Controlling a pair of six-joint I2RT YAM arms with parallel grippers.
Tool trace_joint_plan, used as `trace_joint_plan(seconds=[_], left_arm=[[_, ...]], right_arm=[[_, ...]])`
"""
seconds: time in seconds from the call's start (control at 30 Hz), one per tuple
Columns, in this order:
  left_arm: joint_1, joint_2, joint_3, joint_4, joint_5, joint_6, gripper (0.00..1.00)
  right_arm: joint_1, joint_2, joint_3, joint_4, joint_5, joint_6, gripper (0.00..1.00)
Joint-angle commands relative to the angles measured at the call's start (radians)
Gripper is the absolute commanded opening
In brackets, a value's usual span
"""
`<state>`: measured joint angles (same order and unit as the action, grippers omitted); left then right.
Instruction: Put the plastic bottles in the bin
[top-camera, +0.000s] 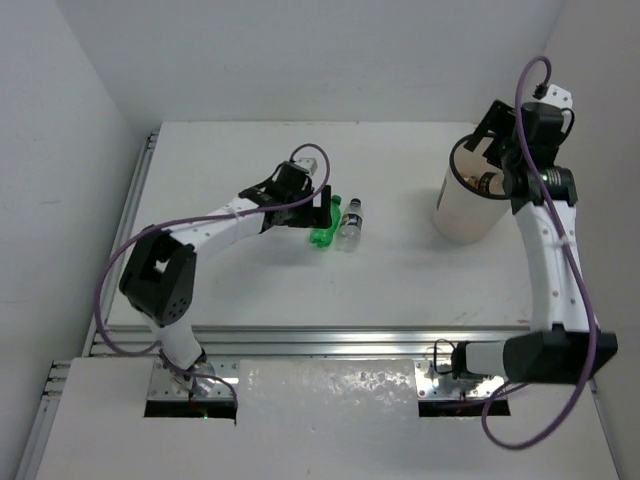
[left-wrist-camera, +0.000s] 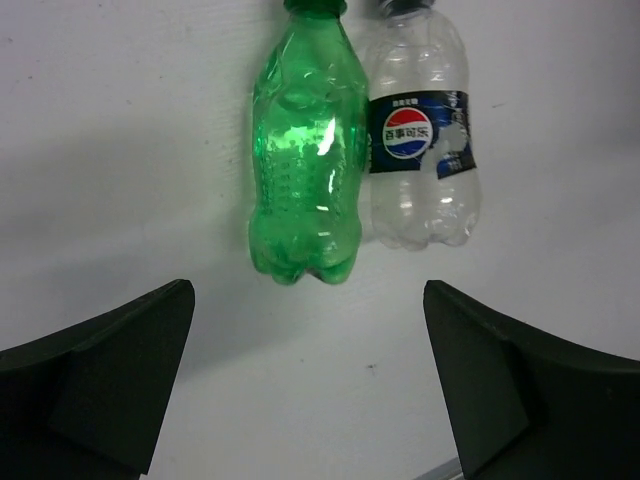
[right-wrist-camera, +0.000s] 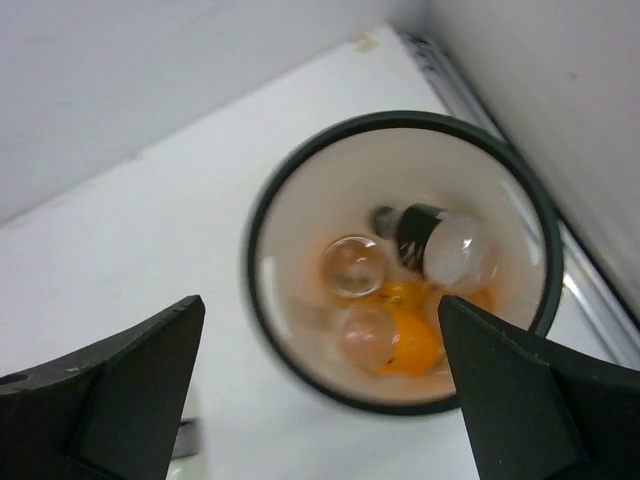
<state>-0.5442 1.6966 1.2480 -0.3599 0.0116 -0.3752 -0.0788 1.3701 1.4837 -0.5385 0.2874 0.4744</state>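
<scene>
White table (top-camera: 400, 290) w/ matte top stands in a corner btw. plain white walls (top-camera: 330, 50). Metal rails (top-camera: 300, 340) run along its near and left edge. Light is soft, approx. even, shadows faint.

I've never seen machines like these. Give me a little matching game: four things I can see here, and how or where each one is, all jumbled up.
Things
1. left pincer
2. right pincer
3. bin
4. clear bottle with the blue label

States
a. lies on its side beside the green bottle
b. open, over the bin's mouth
c. stands upright, bottles inside
d. open, over two bottles lying on the table

Pairs: 1-d, 2-b, 3-c, 4-a
</scene>
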Motion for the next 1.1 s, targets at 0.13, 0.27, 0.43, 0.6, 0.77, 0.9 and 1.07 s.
trace_joint_plan(seconds=[0.13, 0.27, 0.43, 0.6, 0.77, 0.9, 1.07], left_arm=[[-0.01, 0.228, 0.171, -0.007, -0.007, 0.053, 0.92], [-0.002, 0.325, 0.208, -0.022, -0.084, 0.039, 0.82], [0.047, 0.367, 0.18, -0.089, -0.226, -0.068, 0.09], [0.029, 0.058, -0.063, 0.133, -0.166, -0.093, 0.0], [-0.002, -0.412, -0.421, 0.592, 0.204, -0.082, 0.0], [0.0, -0.56, -0.495, 0.703, 0.42, -0.151, 0.0], [-0.003, -0.587, -0.473, 0.789, 0.554, -0.229, 0.0]], right_arm=[[0.071, -0.172, -0.097, 0.057, -0.283, 0.053, 0.99], [0.194, -0.174, -0.105, 0.054, -0.281, 0.014, 0.99], [0.26, -0.166, -0.134, 0.096, -0.44, 0.013, 0.99], [0.317, -0.158, -0.299, 0.315, -0.858, 0.042, 0.99], [0.338, -0.144, -0.491, 0.763, -1.105, 0.245, 0.99], [0.427, -0.109, -0.476, 0.806, -1.093, 0.239, 0.99], [0.499, -0.072, -0.442, 0.825, -1.033, 0.246, 0.99]])
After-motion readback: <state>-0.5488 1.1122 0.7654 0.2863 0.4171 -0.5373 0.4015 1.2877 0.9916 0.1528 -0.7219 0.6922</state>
